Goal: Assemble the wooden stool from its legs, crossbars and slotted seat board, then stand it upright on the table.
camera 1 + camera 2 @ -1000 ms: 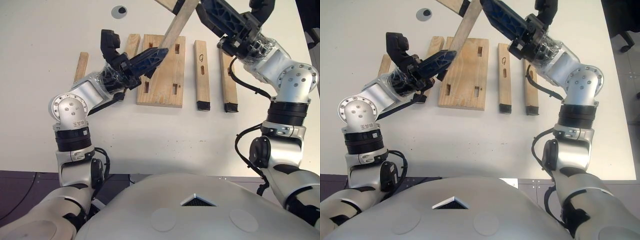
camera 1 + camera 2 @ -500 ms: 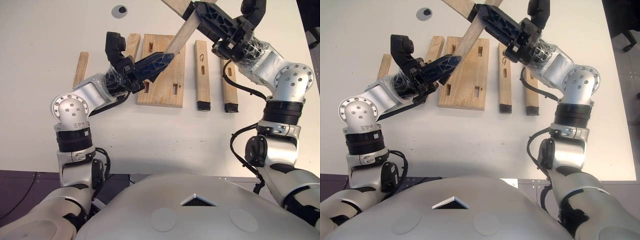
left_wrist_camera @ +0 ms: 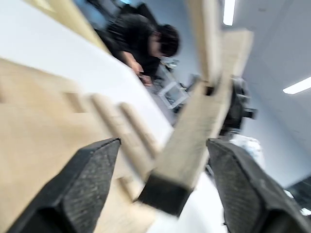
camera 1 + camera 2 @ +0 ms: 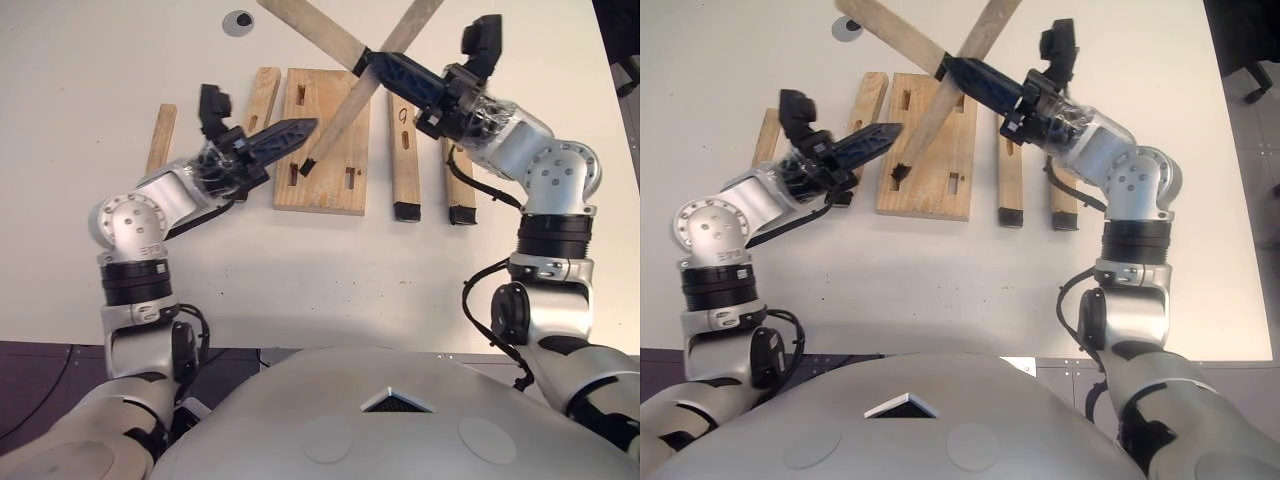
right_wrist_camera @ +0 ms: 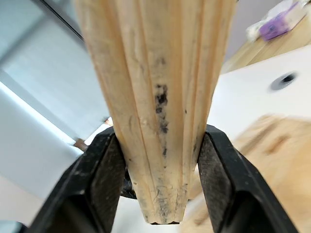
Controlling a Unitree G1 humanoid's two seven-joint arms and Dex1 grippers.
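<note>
The slotted seat board point(image 4: 322, 175) lies flat on the white table point(image 4: 300, 270). My right gripper point(image 4: 366, 66) is shut on two wooden pieces joined in a T. The longer piece, a leg point(image 4: 338, 118), slants down over the board, its black tip point(image 4: 307, 166) just above a slot. The other bar point(image 4: 308, 30) runs up and to the left. In the right wrist view the pads point(image 5: 97, 184) squeeze the wood point(image 5: 155, 97). My left gripper point(image 4: 303, 128) hovers open at the board's left edge. Its fingers point(image 3: 87, 184) stand apart on either side of the black tip without touching it.
Two more legs point(image 4: 403, 150) point(image 4: 460, 185) lie side by side to the right of the board. Another leg point(image 4: 262, 92) and a short crossbar point(image 4: 161, 135) lie to its left. A grey disc point(image 4: 238, 22) sits at the back. The table's front half is bare.
The right arm swung the joined pieces so the leg's black tip dropped lower over the board. The left gripper came off the leg and drew back left and lower.
</note>
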